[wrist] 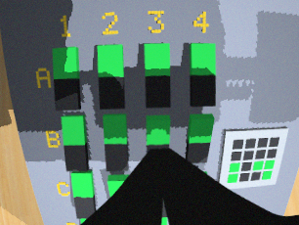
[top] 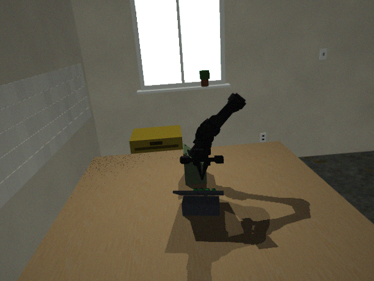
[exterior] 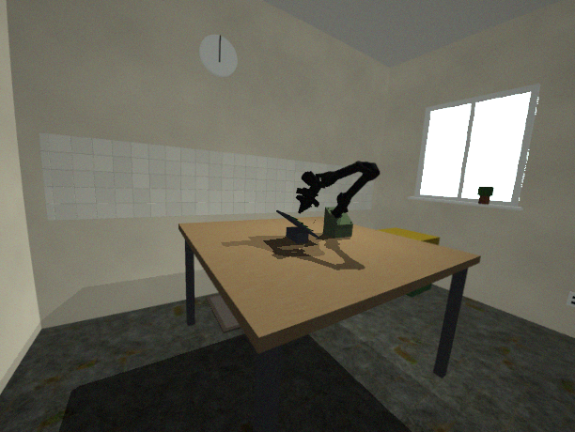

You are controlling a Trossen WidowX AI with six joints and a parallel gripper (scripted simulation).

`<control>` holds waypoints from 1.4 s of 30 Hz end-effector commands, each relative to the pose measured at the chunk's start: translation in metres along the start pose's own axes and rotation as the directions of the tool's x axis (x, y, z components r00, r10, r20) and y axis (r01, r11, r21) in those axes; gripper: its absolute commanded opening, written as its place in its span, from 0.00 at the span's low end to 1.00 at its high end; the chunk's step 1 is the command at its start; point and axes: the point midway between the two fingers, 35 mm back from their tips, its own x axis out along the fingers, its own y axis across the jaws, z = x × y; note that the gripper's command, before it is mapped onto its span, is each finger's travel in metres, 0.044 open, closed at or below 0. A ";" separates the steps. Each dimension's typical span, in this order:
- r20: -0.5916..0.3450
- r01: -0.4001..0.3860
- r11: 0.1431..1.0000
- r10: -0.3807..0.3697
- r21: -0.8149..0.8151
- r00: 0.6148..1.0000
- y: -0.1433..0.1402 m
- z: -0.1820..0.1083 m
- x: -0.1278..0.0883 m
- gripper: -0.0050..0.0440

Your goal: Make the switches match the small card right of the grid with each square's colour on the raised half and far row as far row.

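From the top view, the arm (top: pixel 214 125) leans from 1 o'clock down toward the table (top: pixel 107 214) centre, and its gripper (top: pixel 202 174) points down just above the far edge of the tilted panel (top: pixel 198 192), seen nearly edge-on so only a few green nubs show; a yellow box (top: pixel 156 138) stands beyond the table at 11 o'clock and a plant (top: pixel 204 78) on the sill at 12. The exterior view shows the panel (exterior: pixel 297 222) slanting on a dark block (exterior: pixel 297 234), the arm's green base (exterior: pixel 338 224) at its 3 o'clock, and a wall clock (exterior: pixel 218 55) at 11. Only the wrist view reveals the switches (wrist: pixel 110 75), in columns 1 to 4 and rows lettered from A; only row A shows in full, each green over dark grey. The card (wrist: pixel 255 158) lies on the panel at 4 o'clock. The gripper (wrist: pixel 162 223) is closed tight on nothing, its black fingers covering the lower rows at 6 o'clock, tip near column 3 of row B.
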 end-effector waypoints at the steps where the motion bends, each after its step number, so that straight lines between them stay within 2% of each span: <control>1: -0.018 0.003 1.000 -0.003 0.008 1.000 -0.002 -0.004 0.012 0.10; 18: -0.018 0.003 1.000 -0.003 0.008 1.000 -0.002 -0.004 0.035 0.10; 42: -0.018 0.003 1.000 -0.003 0.008 1.000 -0.002 -0.004 0.036 0.10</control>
